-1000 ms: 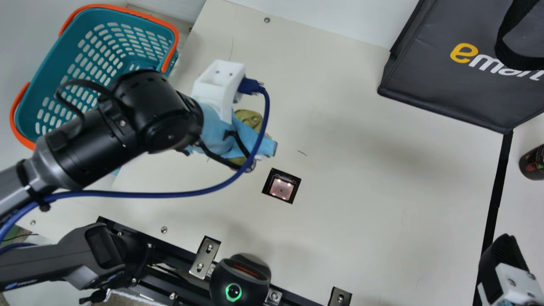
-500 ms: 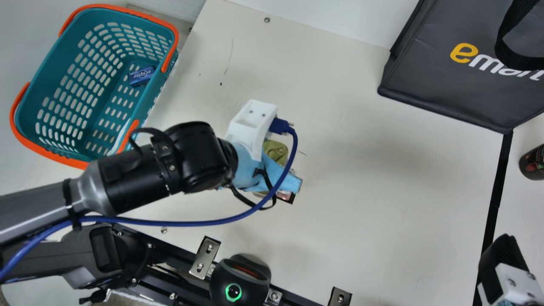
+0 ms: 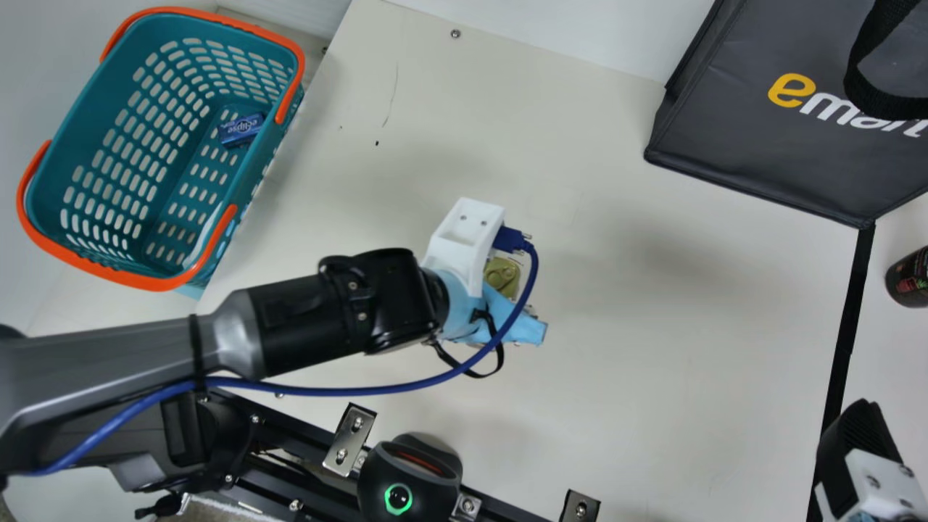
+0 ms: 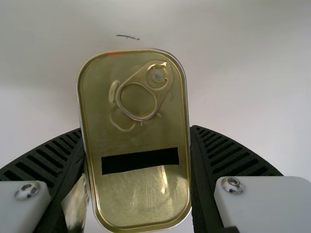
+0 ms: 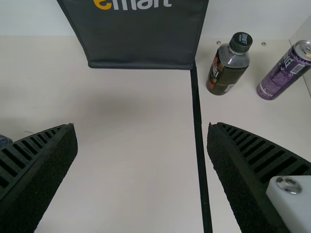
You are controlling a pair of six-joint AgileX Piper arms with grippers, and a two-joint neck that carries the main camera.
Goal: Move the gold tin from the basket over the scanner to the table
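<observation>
table [image 3: 652, 362] in cream, teal basket [image 3: 109, 272] beside, dark bag [image 3: 732, 138]

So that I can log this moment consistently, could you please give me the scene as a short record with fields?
held item: gold tin, pull-ring lid facing the left wrist camera
left tool: closed on the tin's two long sides, over the table
right tool: open, nothing between its fingers
basket: teal with orange handles, blue pack inside
bag: dark, at the table's far side
drinks: dark-capped bottle and purple can, beyond the black strip
</observation>
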